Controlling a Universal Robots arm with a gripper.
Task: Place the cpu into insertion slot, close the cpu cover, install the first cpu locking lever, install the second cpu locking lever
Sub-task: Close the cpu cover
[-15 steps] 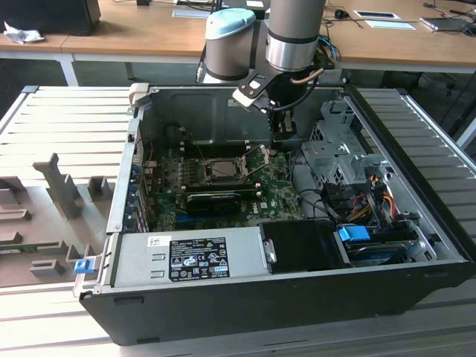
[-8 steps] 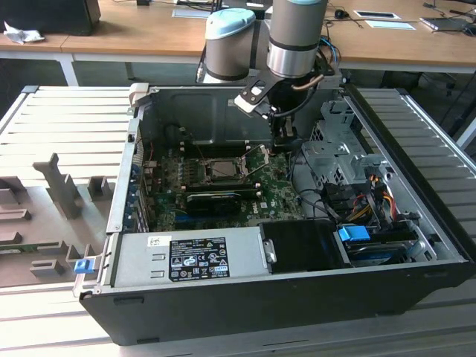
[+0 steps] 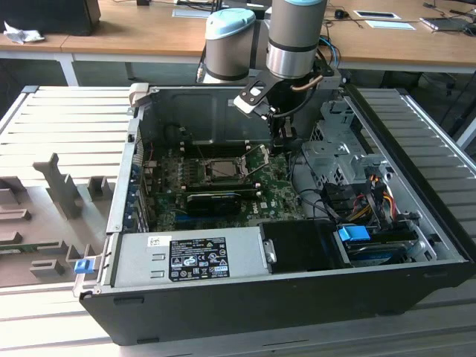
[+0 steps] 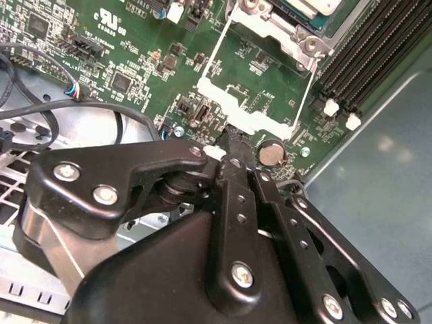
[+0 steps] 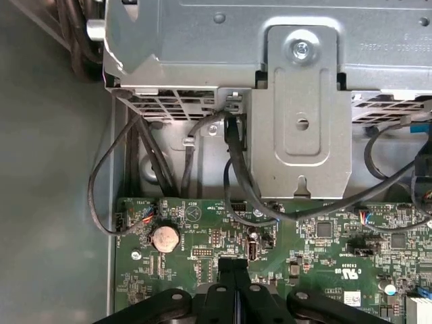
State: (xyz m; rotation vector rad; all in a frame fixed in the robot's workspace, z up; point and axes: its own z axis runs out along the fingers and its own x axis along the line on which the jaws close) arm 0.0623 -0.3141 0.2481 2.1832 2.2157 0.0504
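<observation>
Claw (image 4: 231, 140) is clenching, fingers lying flat together in both wrist views. Can't tell if anything thin is pinched between them. The tip is sitting right at the free edge of the cpu cover (image 4: 244, 108). The cover is a thin silvery frame plate with a big square window, green board showing through it. It's standing swung open, hinged end at the insertion slot (image 4: 283, 32), not lying over it.

A coin cell (image 4: 271, 153) is sitting just beside my tip.

Past the cover, the cpu (image 4: 312, 5) is lying in the slot, its pale silver-grey flat top cut off by the frame edge. The slot's rim is showing silver with screws at the corners. Black memory slots (image 4: 364, 47) are running alongside.

The open computer case (image 3: 260, 312) is holding all of this:
- green motherboard (image 3: 167, 175) on the floor of the case
- black graphics card (image 3: 216, 199) near the slot
- silver power supply (image 3: 190, 256) along the front wall
- metal drive cage (image 5: 300, 115) with dark cables (image 5: 108, 175) looping under it

The case is lying on a grey slatted table (image 3: 59, 119), with wooden desks (image 3: 134, 30) behind.
</observation>
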